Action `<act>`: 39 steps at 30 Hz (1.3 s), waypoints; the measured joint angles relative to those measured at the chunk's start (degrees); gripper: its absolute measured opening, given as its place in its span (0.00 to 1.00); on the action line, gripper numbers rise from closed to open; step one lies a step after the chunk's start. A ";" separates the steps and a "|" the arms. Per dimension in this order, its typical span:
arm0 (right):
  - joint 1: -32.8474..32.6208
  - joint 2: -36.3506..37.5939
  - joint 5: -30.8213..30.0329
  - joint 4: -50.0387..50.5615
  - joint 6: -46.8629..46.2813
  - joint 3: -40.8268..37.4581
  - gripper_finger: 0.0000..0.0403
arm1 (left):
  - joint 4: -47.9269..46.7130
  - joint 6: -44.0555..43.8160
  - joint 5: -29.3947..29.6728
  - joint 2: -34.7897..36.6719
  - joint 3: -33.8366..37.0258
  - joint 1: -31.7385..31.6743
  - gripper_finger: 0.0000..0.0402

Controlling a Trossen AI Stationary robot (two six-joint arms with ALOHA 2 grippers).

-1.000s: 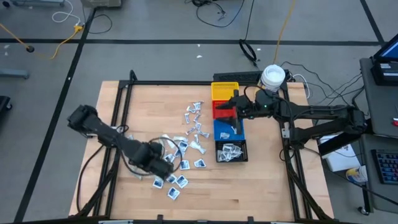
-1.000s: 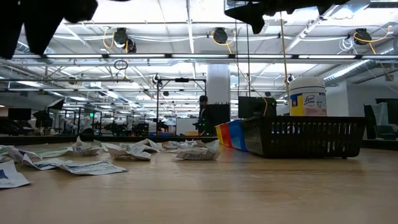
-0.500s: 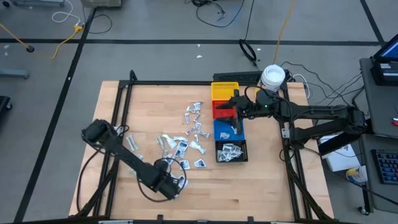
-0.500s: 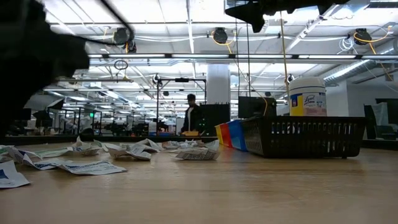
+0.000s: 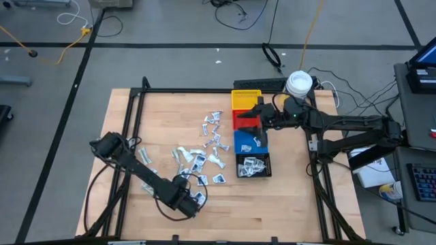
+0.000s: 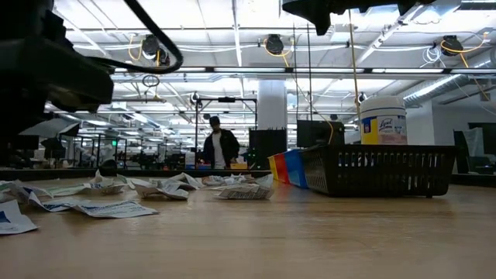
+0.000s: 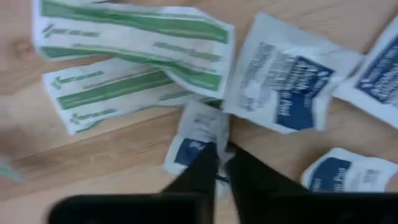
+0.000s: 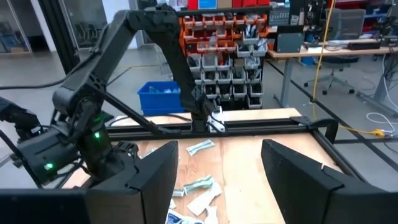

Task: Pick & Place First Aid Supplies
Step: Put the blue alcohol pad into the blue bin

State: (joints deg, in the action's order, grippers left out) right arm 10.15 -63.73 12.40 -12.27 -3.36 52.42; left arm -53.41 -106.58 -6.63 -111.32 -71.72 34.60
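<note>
Many first aid supplies [image 5: 204, 146] lie scattered on the wooden table: white packets with blue marks and long green-striped wrappers [image 7: 130, 37]. My left gripper [image 5: 188, 203] points down at the near end of the scatter. In the left wrist view it [image 7: 221, 150] is shut on a small white packet with a blue mark [image 7: 194, 132]. My right gripper [image 5: 256, 116] hangs level over the red bin [image 5: 242, 124], open, with nothing between its fingers [image 8: 217, 180]. My left gripper pinches the small white packet by its near edge [image 7: 200, 142] between its two fingers. The fingers come from above, pointing down. The packet lies flat on the table among the others.
A row of bins stands right of centre: yellow [image 5: 245, 101], red, blue [image 5: 246, 141] and black [image 5: 253, 165], the black one holding several packets. A white jar [image 5: 298, 84] stands at the far right corner. A person [image 6: 219, 147] is in the room behind the table.
My left gripper has come down and moved toward the table's near edge, a little to the right, onto the near end of the scatter of packets. In the low view its dark arm now fills the upper left. The person behind the table has walked left.
</note>
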 joint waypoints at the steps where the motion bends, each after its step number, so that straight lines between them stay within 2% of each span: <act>1: 0.00 0.19 -0.02 0.12 0.00 0.00 0.57 | -0.48 0.00 0.01 0.30 0.03 -0.01 0.04; 4: -0.02 0.24 -0.04 0.09 -0.02 0.00 0.57 | -3.85 0.23 0.02 2.18 0.25 0.16 0.02; 7: -0.04 0.55 -0.07 0.14 -0.33 0.00 0.57 | -7.46 2.90 -0.01 7.13 0.23 0.17 0.01; 9: -0.04 0.79 -0.05 0.03 -0.43 0.00 0.57 | -9.45 5.44 2.83 11.70 0.23 0.18 0.01; 14: -0.04 1.48 -0.07 0.04 -0.82 0.00 0.57 | -11.09 16.56 16.75 25.10 0.15 0.14 0.00; 18: -0.05 2.21 -0.07 -0.14 -5.63 0.03 0.57 | -12.72 27.24 28.37 35.43 0.10 0.11 0.00; 25: -1.39 1.87 -0.41 1.76 -9.55 4.16 0.57 | -12.72 48.24 42.28 49.99 0.06 -1.04 0.00; 29: -1.68 0.50 -3.85 9.17 -9.66 9.25 0.57 | -7.58 58.03 48.96 56.69 0.06 -3.67 0.00; 33: -1.66 -1.48 -5.16 12.85 -10.32 14.52 0.57 | 6.53 75.19 48.72 60.93 0.04 -9.47 0.00; 36: -1.66 -3.60 -5.34 12.99 -12.27 18.13 0.57 | 16.96 86.63 43.72 61.86 0.02 -14.87 0.00; 39: -1.66 -6.16 -7.73 13.01 -14.04 21.91 0.57 | 25.60 93.97 37.03 61.38 0.01 -20.68 0.00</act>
State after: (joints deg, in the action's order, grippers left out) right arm 8.49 -69.88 4.67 0.73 -17.39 74.33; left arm -27.81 -12.61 30.39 -49.94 -71.70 13.92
